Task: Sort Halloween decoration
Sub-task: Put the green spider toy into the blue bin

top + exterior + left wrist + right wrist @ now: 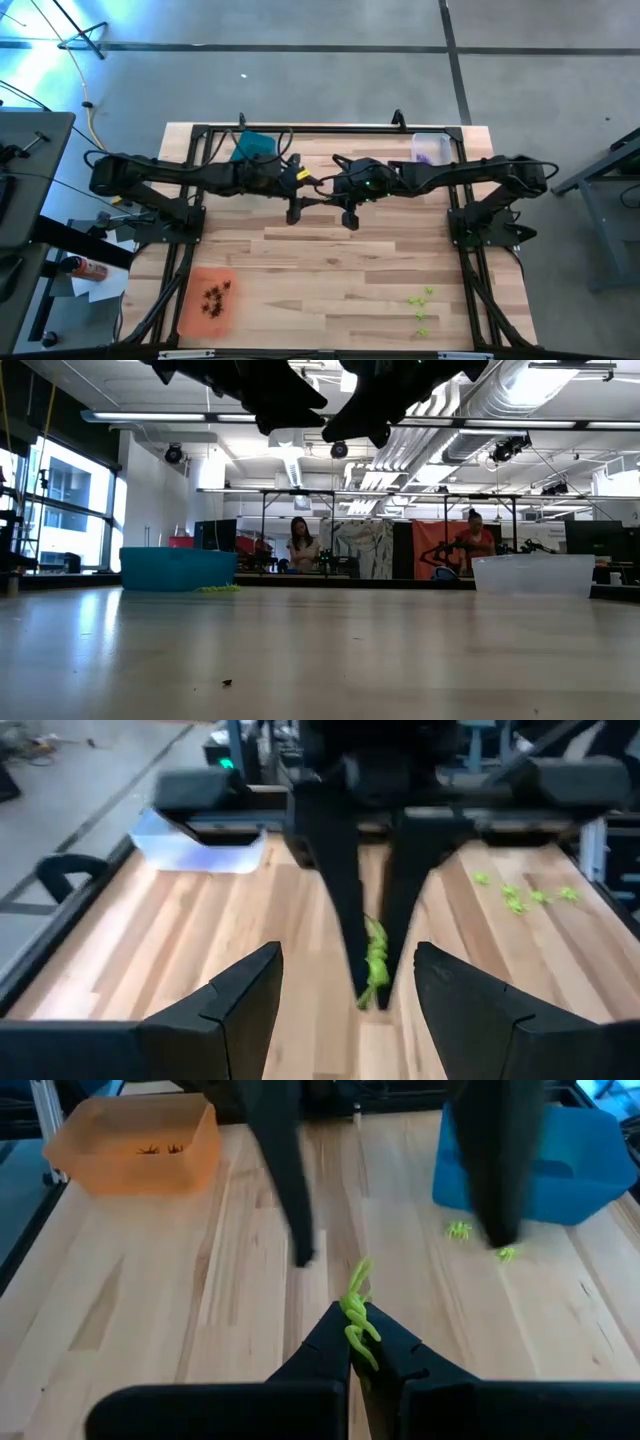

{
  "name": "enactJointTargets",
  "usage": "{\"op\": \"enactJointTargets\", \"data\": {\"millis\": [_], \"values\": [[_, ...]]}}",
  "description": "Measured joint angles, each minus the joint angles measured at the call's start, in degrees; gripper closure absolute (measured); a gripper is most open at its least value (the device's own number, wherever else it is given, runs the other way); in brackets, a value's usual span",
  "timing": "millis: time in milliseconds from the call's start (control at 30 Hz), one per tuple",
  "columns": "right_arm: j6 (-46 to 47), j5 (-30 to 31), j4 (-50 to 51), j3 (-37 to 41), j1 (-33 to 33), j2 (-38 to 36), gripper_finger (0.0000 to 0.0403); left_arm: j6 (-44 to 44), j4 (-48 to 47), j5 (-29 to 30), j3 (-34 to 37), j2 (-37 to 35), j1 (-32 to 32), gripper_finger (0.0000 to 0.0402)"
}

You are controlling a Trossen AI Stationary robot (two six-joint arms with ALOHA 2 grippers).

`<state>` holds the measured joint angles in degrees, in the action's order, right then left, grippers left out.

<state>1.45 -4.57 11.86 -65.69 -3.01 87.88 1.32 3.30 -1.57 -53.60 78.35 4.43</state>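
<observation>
Right wrist view: lime green trinket (356,1316) pinched between right gripper (362,1342) jaws.

Count: three trays were on the table (330,275) — teal tray (256,146) at 11 o'clock, clear tray (431,148) at 1, orange tray (208,300) at 7. Two arms. Lime green trinkets (422,306) loose at 5: about four. One more (356,1312) in the right gripper (355,1342). Dark trinkets (216,296): uncountable cluster.

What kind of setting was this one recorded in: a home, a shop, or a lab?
Most likely a robotics lab or open workshop. The low view shows exposed ceiling ducts and strip lights, with people seated at workbenches behind. The high view shows a metal-framed wooden table on a concrete floor.
</observation>
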Motion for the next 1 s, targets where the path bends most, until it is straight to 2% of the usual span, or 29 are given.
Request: {"op": "enactJointTargets", "data": {"millis": [333,533,1000], "values": [[-0.43,0.0,0.28,0.0,0.0,0.0,0.0402,0.89,-0.5,-4.54,0.02,2.48,0.02,0.0201],[-0.44,0.01,0.34,0.02,0.0,0.0,0.0402,0.45,0.51,-2.86,0.04,4.67,0.04,0.0237],[-0.44,0.04,2.39,0.07,-1.06,-0.04,0.0402,3.27,2.3,-2.83,0.0,3.45,-0.11,0.0314]]}}
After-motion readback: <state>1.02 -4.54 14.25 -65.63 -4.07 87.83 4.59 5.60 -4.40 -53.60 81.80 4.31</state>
